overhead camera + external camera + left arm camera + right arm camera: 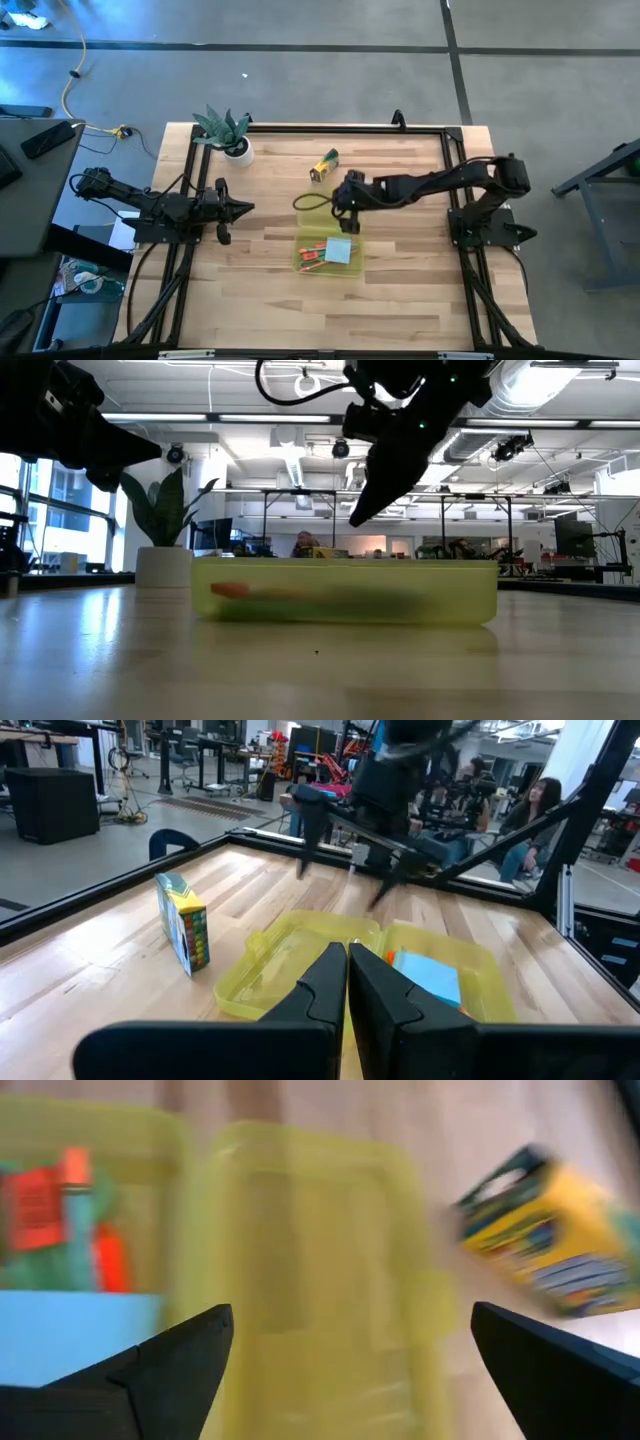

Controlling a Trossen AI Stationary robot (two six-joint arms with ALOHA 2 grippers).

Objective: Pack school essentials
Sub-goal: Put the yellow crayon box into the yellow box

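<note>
The translucent yellow-green case [327, 268] lies open at mid-table. Its tray holds the teal notepad [339, 250] and red, orange and green stationery [311, 256]; both also show in the right wrist view, the notepad [70, 1325] beside the stationery [60, 1210]. The open lid [310, 1270] lies empty beside the tray. The yellow-green crayon box [323, 165] stands on the table beyond the case, toward the far edge [183, 920]. My right gripper [345, 218] hangs open above the case, fingers pointing down [365, 510]. My left gripper [245, 208] is shut, left of the case, touching nothing.
A small green plant in a white pot [230, 135] stands at the far left corner. A dark frame rail [340, 128] runs along the table's far edge. Bare wood lies in front of the case. A person [530, 805] sits in the room beyond the table.
</note>
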